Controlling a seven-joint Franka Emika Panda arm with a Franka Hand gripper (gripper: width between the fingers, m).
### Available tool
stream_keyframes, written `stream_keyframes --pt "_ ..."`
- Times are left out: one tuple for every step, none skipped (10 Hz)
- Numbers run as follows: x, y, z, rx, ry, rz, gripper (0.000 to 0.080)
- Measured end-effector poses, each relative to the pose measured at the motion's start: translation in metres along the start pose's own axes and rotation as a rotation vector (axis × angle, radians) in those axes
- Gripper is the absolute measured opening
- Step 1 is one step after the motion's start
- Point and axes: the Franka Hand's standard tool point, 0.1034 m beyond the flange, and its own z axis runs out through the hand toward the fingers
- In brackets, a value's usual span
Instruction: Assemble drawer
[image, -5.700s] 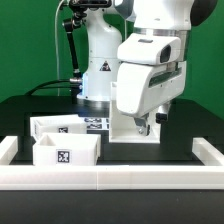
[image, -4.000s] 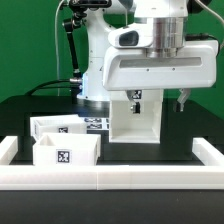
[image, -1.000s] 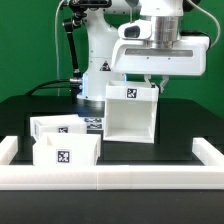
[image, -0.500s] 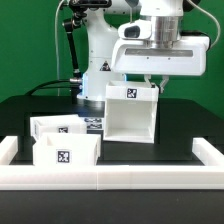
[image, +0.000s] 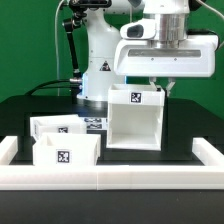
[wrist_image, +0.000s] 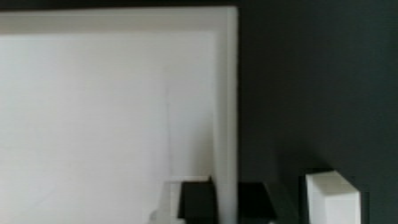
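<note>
The drawer's tall white casing (image: 135, 120) stands upright on the black table, open side toward the camera, with a tag on its upper front. My gripper (image: 160, 88) comes down on the top of its wall on the exterior view's right. In the wrist view my two dark fingers (wrist_image: 194, 201) straddle that thin white wall (wrist_image: 226, 120), so my gripper (wrist_image: 226, 202) is shut on it. Two small open-topped trays sit at the exterior view's left, one in front (image: 65, 153) and one behind it (image: 52, 126).
A long low white rail (image: 120, 178) runs across the front, with raised ends at both sides. The marker board (image: 96, 124) lies flat between the trays and the casing. A white block (wrist_image: 333, 196) shows on the dark table beside my fingers in the wrist view.
The casing was held upright and almost square half a second ago. Now it stands square and upright, shifted slightly toward the exterior view's right with my gripper.
</note>
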Motion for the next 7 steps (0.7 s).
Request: stream_keyframes --pt "0.015 -0.004 -0.001 0.008 0.013 0.003 0.0038" --pt "0.027 -0.006 -0.002 0.014 0.024 0.005 0.0038" --pt "0.044 -0.010 -0.003 0.023 0.039 0.007 0.0038" --pt "0.055 -0.014 -0.004 0.030 0.050 0.011 0.0038" --pt "0.066 -0.018 -0.005 0.036 0.060 0.012 0.0038" --pt "0.077 -0.021 -0.006 0.043 0.074 0.012 0.0038" --pt "0.084 -0.022 -0.007 0.045 0.081 0.015 0.0038"
